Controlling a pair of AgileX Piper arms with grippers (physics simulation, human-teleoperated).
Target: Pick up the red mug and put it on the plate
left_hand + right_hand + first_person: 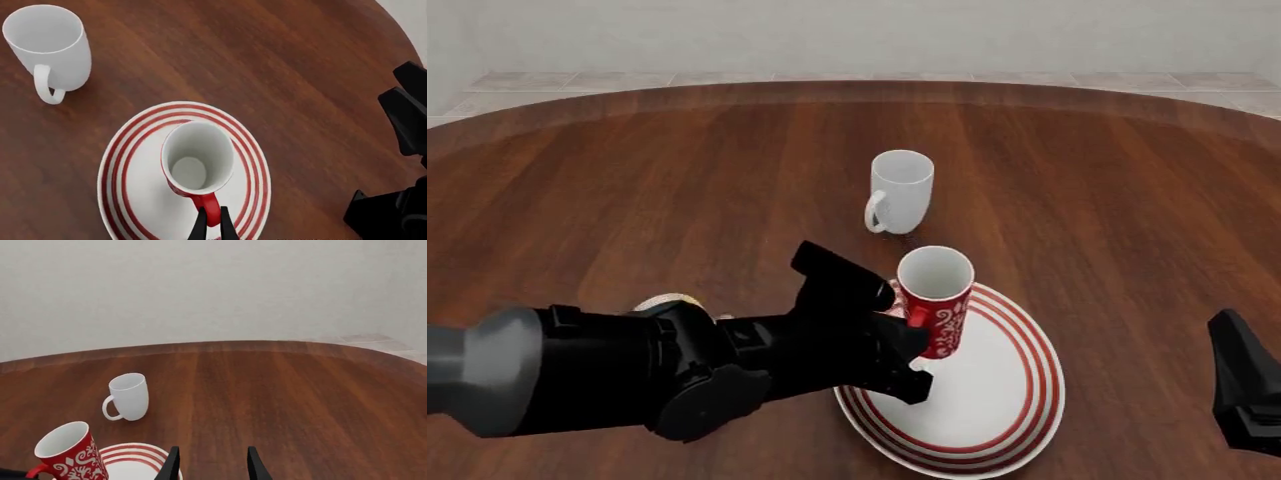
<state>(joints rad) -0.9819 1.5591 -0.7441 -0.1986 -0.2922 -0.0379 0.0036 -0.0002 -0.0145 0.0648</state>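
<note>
Left claw [212,227] pinches handle of tall red swirly mug [934,305], tilted over big red-ringed white plate [1001,400]; letting go now may tip it. Right claw [212,462] open, empty.

tilted red mug [936,314] (white swirls) over red-ringed white plate [1001,400], near its far rim

A round, dark reddish-brown wooden worktop [627,170] with lengthwise grain fills most of the scene under soft, even light, and beyond the worktop's curved far edge lies a pale tiled floor [827,77] that meets a plain off-white wall [213,290].
</note>
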